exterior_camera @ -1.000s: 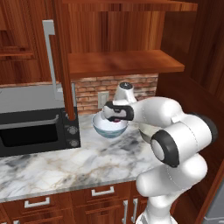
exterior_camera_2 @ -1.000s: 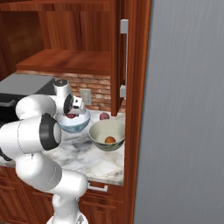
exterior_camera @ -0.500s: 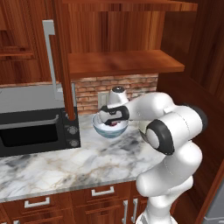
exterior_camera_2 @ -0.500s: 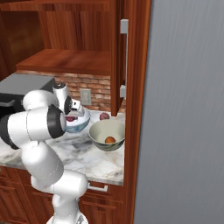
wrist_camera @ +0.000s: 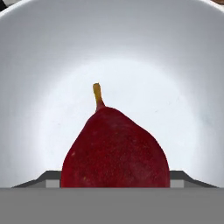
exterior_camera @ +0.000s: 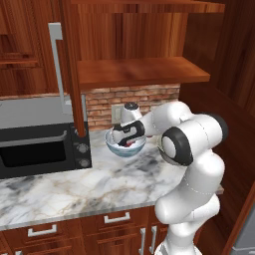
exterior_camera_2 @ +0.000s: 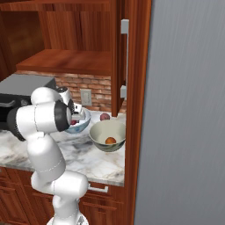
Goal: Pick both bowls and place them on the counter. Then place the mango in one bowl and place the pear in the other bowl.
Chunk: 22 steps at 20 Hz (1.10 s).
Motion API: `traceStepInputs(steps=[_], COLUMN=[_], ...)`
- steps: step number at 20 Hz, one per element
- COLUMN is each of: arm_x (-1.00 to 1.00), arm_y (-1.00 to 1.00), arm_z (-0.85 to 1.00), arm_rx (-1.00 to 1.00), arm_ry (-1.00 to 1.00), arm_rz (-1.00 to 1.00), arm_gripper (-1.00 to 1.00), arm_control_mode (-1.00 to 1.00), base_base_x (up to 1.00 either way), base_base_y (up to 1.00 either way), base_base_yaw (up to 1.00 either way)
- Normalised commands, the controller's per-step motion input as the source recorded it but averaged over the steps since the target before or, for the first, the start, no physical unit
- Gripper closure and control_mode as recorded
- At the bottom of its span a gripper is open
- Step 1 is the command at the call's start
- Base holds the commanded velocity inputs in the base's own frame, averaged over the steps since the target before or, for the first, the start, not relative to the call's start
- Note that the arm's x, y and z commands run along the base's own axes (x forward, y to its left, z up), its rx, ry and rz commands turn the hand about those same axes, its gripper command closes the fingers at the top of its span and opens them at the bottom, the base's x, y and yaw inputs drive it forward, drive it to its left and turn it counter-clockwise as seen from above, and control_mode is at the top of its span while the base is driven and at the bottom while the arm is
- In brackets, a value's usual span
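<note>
Hand view caught the pear (wrist_camera: pixel 114 148) deep inside the white hollow of the floral bowl (wrist_camera: pixel 131 48), stem up and pointing away from the camera. Filled the whole gap between the jaws, which stood wide and, by the look of it, were closed on the fruit's flanks rather than free of it.

Seen from the left base view, hung the gripper (exterior_camera: pixel 128 135) within the rim of the same bowl (exterior_camera: pixel 124 149), set on the counter (exterior_camera: pixel 74 189) just beside the microwave (exterior_camera: pixel 40 149). Compared with a second earlier, had sunk slightly lower into the bowl while the elbow swung across towards the cabinets; left bowl and counter exactly as they were.

From the right base view, showed the grey-green bowl (exterior_camera_2: pixel 102 132) standing near the floral one with the mango (exterior_camera_2: pixel 110 140) already lying in its cream inside. Left a paler red fruit (exterior_camera_2: pixel 104 117) untouched by the back wall.

Judged from this, put the task at its last step: both bowls down, mango placed, pear lowered to its bowl but seemingly not yet let go. Called only for opening the jaws and lifting clear without catching the rim or dragging the fruit out.
</note>
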Motion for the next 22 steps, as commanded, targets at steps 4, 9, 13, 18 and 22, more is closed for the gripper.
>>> traceStepInputs(steps=[4,9,13,18,22], arm_x=[0.02,0.03,0.0,-0.02,-0.04], arm_y=[0.0,0.0,-0.02,-0.09,-0.06], arm_z=[-0.09,-0.02,0.0,0.0,0.05], arm_rx=[0.0,0.0,-0.01,0.0,0.0], arm_ry=[0.0,0.0,0.01,0.01,0.0], arm_rz=[0.0,0.0,0.0,0.0,0.0], arm_gripper=[1.0,1.0,-1.0,-1.0,-1.0], arm_control_mode=[-1.0,-1.0,-1.0,-1.0,-1.0], base_base_x=[0.0,0.0,0.0,0.0,0.0], base_base_y=[0.0,0.0,0.0,0.0,0.0], base_base_yaw=[0.0,0.0,0.0,0.0,0.0])
